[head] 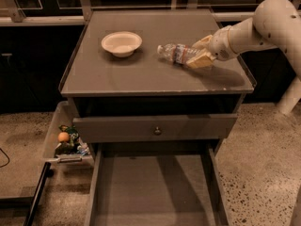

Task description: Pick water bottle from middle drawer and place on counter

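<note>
- A white arm (244, 32) reaches in from the right, low over the counter (155, 74).
- Its gripper (194, 54) clasps the water bottle (173, 52), which lies on its side.

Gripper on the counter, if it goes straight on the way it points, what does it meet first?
The water bottle, lying right at the gripper on the counter. Beyond it the white bowl looks roughly in line, though depth is unclear.

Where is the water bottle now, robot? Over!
Gripper at the counter right side, at the water bottle right end. Bottle lying on its side on the counter. A bowl sits apart to its left, nothing blocking.
</note>
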Tool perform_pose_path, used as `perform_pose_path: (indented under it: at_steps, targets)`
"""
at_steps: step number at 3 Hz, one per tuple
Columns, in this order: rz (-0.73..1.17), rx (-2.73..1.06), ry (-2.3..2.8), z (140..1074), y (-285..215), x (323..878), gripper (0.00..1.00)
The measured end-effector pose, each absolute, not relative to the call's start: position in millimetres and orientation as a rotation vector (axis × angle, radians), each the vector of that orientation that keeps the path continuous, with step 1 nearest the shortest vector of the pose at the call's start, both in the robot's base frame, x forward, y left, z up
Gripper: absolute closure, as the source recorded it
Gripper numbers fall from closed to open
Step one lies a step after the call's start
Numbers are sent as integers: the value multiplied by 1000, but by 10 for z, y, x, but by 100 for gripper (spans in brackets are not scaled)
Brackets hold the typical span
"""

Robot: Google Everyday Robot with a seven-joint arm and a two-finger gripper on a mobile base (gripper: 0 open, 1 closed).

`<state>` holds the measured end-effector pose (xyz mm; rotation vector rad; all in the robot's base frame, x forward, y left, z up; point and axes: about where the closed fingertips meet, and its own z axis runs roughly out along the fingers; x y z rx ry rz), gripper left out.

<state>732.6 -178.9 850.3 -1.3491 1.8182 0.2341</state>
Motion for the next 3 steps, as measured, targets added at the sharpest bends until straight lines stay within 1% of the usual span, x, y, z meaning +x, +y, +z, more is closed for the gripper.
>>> perform_pose_path:
  at_steps: [1, 2, 3]
  targets:
    - [234, -1349, 1818, 8503, -1789, 7326, 11]
    - [234, -1349, 1818, 8503, -1788, 7326, 0]
    - [234, -1349, 1818, 8503, -1788, 7326, 0]
